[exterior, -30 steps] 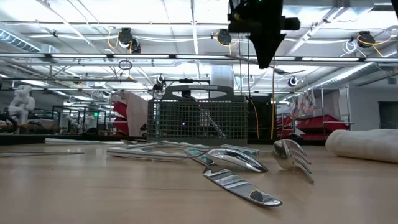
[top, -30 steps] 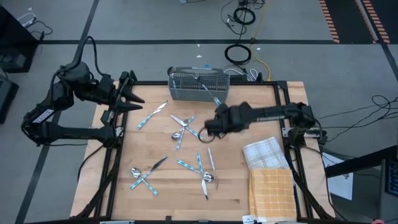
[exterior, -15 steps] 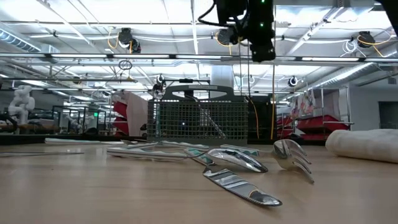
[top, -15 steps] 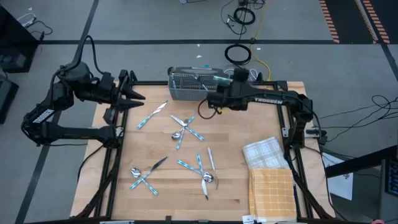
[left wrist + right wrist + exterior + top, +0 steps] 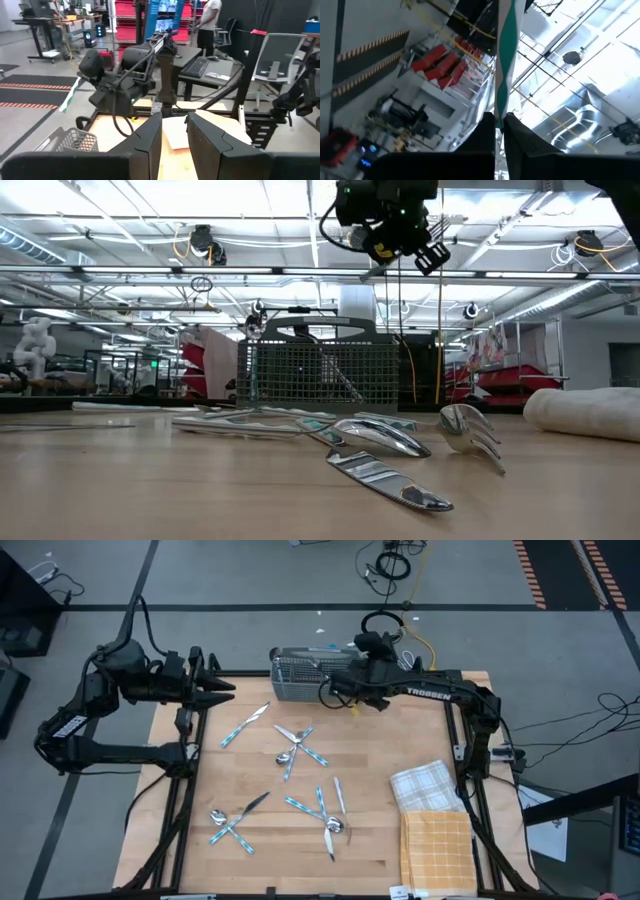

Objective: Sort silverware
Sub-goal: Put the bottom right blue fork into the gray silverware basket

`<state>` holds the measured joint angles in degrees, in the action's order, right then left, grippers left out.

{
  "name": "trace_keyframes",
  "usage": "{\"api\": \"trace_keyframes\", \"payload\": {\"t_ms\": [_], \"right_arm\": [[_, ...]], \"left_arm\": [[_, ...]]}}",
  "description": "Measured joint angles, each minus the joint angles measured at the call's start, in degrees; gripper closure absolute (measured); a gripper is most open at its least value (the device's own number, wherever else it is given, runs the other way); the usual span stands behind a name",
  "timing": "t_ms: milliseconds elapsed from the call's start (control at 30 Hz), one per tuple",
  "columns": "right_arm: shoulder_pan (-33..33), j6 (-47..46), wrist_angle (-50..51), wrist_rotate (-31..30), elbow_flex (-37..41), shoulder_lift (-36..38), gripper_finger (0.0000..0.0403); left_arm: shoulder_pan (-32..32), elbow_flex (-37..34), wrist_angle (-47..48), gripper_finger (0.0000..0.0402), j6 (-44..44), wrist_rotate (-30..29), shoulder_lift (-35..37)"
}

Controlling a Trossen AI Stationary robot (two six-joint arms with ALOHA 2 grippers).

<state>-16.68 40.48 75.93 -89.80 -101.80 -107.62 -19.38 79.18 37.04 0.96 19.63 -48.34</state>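
Several pieces of silverware with light blue handles lie scattered on the wooden table: a knife (image 5: 245, 725), a crossed pair (image 5: 297, 746), a cluster (image 5: 326, 813) and another (image 5: 233, 822). In the low view they lie flat, among them a spoon (image 5: 385, 438). The grey mesh caddy (image 5: 318, 674) stands at the far edge. My right gripper (image 5: 342, 690) hovers high beside the caddy (image 5: 318, 372), shut on one piece. My left gripper (image 5: 212, 690) waits open above the table's far left corner. My right gripper (image 5: 496, 124) pinches one piece of silverware between its two fingers, on the blue-green handle (image 5: 500, 102). The handle runs on past the fingertips, and the metal head is hidden. The piece is lifted clear, high above the table (image 5: 432, 256).
A folded checked cloth (image 5: 425, 787) and a yellow cloth (image 5: 438, 845) lie at the table's right near corner. The black frame rail (image 5: 455, 740) edges the table. Bare wood shows in the middle near strip (image 5: 290, 860). A person stands in the room behind (image 5: 207, 20).
My right gripper has travelled from above the table's middle toward the far edge, to beside the caddy, rising higher. It has tipped over so that its fingers no longer point down. The silverware on the table has not moved.
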Motion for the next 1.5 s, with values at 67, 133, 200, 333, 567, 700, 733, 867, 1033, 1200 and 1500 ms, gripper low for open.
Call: {"api": "trace_keyframes", "payload": {"t_ms": [67, 133, 200, 333, 567, 700, 733, 867, 1033, 1200, 1500], "right_arm": [[-0.7, 1.9, 1.4, 0.2, 0.0, -0.2, 0.0402], [-1.5, 3.7, 3.1, 1.3, 0.0, -0.2, 0.0402], [-2.4, 4.6, 2.9, 3.8, 0.0, -0.2, 0.0402], [-3.4, 8.3, 0.5, 7.7, 0.0, -0.2, 0.0402], [-3.2, 16.8, -1.8, 8.3, 0.0, -0.2, 0.0402], [-3.3, 21.7, -5.6, 10.8, 0.0, -0.7, 0.0402], [-3.2, 24.5, -6.4, 12.5, 0.0, -0.9, 0.0402], [-3.0, 35.9, -17.6, 16.8, 0.0, -2.6, 0.0402], [-3.0, 44.2, -29.4, 18.8, 0.0, -3.0, 0.0402], [-3.1, 55.8, -37.7, 22.2, 0.0, -3.3, 0.0402], [-3.1, 63.7, -41.6, 22.8, 0.0, -8.0, 0.0403]], "left_arm": [[0.0, 0.0, 0.0, 0.0307, 0.9, -0.5, 0.0], [0.0, 0.0, 0.0, 0.0307, 1.5, -0.6, 0.0], [0.0, 0.0, 0.0, 0.0307, 2.0, -0.8, 0.0], [0.0, 0.0, 0.0, 0.0307, 2.5, -2.0, 0.0], [0.0, 0.0, 0.0, 0.0307, 2.5, -2.3, 0.0], [0.0, 0.0, 0.0, 0.0307, 3.0, -3.5, 0.0], [0.0, 0.0, 0.0, 0.0307, 3.0, -3.9, 0.0], [0.0, 0.0, 0.0, 0.0307, 2.9, -5.2, 0.0], [0.0, 0.0, 0.0, 0.0307, 2.8, -5.4, 0.0], [0.0, 0.0, 0.0, 0.0307, 2.9, -5.4, 0.0], [0.0, 0.0, 0.0, 0.0307, 2.9, -5.4, 0.0]]}}
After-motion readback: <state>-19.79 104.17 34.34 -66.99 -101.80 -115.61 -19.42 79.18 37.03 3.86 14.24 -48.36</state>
